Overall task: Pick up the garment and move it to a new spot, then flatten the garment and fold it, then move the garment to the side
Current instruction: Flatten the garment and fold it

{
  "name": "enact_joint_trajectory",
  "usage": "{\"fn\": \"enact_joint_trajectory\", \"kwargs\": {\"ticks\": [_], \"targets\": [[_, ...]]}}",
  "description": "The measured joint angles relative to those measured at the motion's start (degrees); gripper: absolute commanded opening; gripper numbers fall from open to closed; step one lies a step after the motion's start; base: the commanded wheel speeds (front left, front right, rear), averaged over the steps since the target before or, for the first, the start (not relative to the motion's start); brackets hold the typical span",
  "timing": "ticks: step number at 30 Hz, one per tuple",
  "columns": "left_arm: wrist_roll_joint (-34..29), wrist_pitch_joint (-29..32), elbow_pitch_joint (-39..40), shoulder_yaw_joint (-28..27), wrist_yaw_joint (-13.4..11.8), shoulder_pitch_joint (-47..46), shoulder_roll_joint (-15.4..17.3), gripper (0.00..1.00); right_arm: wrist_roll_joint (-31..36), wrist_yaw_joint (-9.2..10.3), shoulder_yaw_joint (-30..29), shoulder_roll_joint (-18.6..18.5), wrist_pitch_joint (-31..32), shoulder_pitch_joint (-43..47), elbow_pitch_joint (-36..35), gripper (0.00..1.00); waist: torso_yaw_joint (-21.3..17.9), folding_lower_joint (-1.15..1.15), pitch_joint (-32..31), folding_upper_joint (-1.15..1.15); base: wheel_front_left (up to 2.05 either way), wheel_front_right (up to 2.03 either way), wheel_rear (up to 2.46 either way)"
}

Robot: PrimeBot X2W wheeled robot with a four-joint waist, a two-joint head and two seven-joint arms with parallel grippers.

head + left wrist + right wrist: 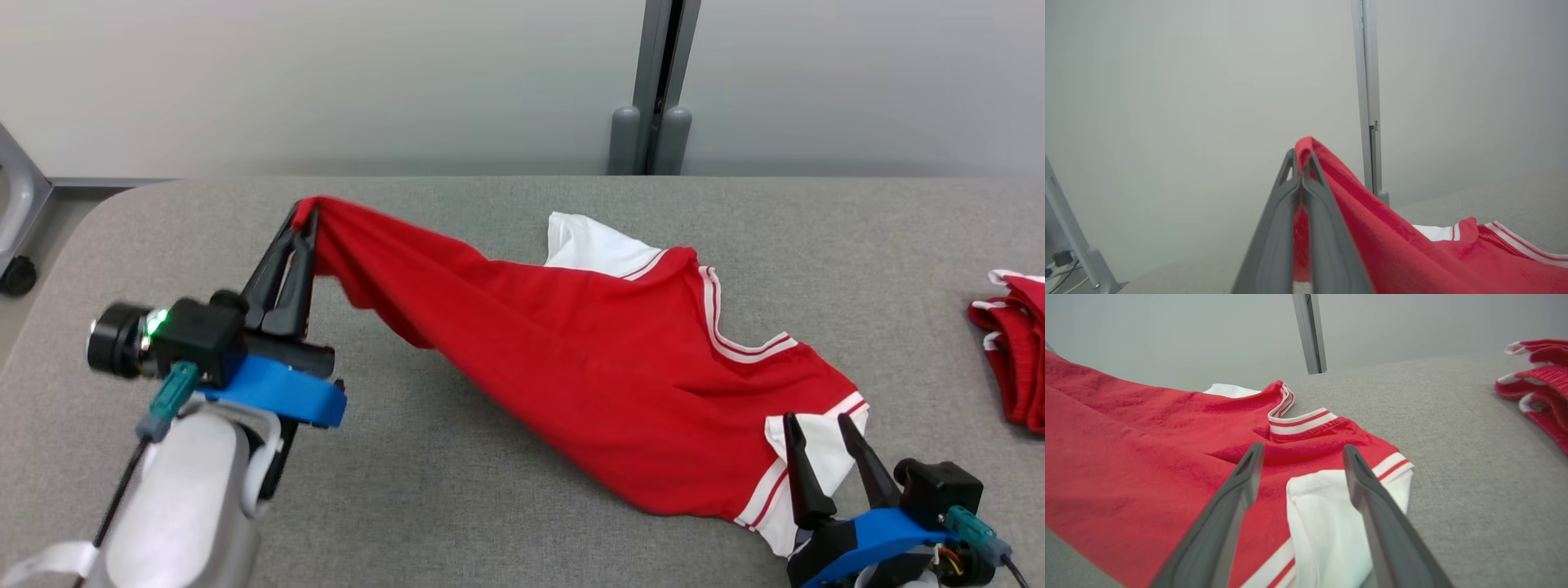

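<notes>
A red garment [596, 359] with white sleeves and striped trim stretches across the grey table [490, 506]. My left gripper [304, 214] is shut on one red corner and holds it raised at the left, so the cloth slopes down to the right; the left wrist view has that gripper [1301, 157] pinching the garment [1412, 253]. Near the front right edge my right gripper [819, 425] is open over a white sleeve. In the right wrist view this gripper [1303, 451] spans the sleeve of the garment [1147, 457] with nothing gripped.
Another red and white garment [1016, 359] lies bunched at the table's right edge, also seen as a red pile [1539, 375]. A grey post [653, 90] stands behind the table against the pale wall. A metal leg with a caster [16, 245] is at far left.
</notes>
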State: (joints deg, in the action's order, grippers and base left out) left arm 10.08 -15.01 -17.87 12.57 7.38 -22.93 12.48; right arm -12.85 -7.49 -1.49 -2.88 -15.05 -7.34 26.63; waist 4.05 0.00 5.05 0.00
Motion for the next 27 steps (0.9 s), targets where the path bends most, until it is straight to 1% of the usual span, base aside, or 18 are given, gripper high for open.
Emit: {"fn": "enact_joint_trajectory", "kwargs": {"ticks": [3, 6, 10, 14, 17, 21, 27], "targets": [[2.59, 0.01, 0.78, 5.61, 0.05, -4.29, 4.64, 0.00, -0.75, 0.00, 0.46, 0.01, 0.00, 0.86, 0.19, 1.00, -0.21, 0.00, -1.22, 0.00, 0.00, 0.00, 0.00], [4.78, 0.01, 2.29, 8.78, 0.05, -7.71, 7.75, 0.00, -1.15, 0.00, 0.40, -0.01, 0.00, 1.69, 0.23, 1.00, -0.53, 0.00, -2.52, 0.00, 0.00, 0.00, 0.00], [7.14, -0.02, 4.64, 12.17, 0.05, -9.58, 9.67, 0.00, -1.59, 0.00, 0.11, -0.01, 0.00, 3.52, 0.44, 1.00, -0.84, 0.00, -4.23, 0.00, 0.00, 0.00, 0.00], [9.11, 0.32, 6.00, 16.21, 0.05, -10.75, 10.63, 0.00, -1.99, 0.00, -0.45, -0.02, 0.00, 4.43, 0.48, 1.00, -0.67, 0.00, -5.01, 0.00, 0.00, 0.00, 0.00], [10.27, 1.54, 4.78, 17.30, 0.05, -12.13, 11.28, 0.00, -2.29, 0.00, -0.09, -0.02, 0.00, 4.41, 0.48, 1.00, -0.85, -0.01, -4.84, 0.00, 0.00, 0.00, 0.00], [11.35, 2.65, 0.29, 16.19, -0.11, -12.93, 12.54, 0.00, -2.82, 0.00, 1.14, 0.00, 0.00, 4.02, 0.20, 1.00, -2.51, -0.01, -3.53, 0.00, 0.00, 0.00, 0.00], [11.17, 3.83, -7.92, 13.54, -3.07, -15.95, 14.99, 0.00, -2.32, 0.00, 1.49, -0.02, 0.00, 2.17, -0.47, 1.00, -5.67, 0.01, 1.07, 0.00, 0.00, 0.00, 0.00]]}}
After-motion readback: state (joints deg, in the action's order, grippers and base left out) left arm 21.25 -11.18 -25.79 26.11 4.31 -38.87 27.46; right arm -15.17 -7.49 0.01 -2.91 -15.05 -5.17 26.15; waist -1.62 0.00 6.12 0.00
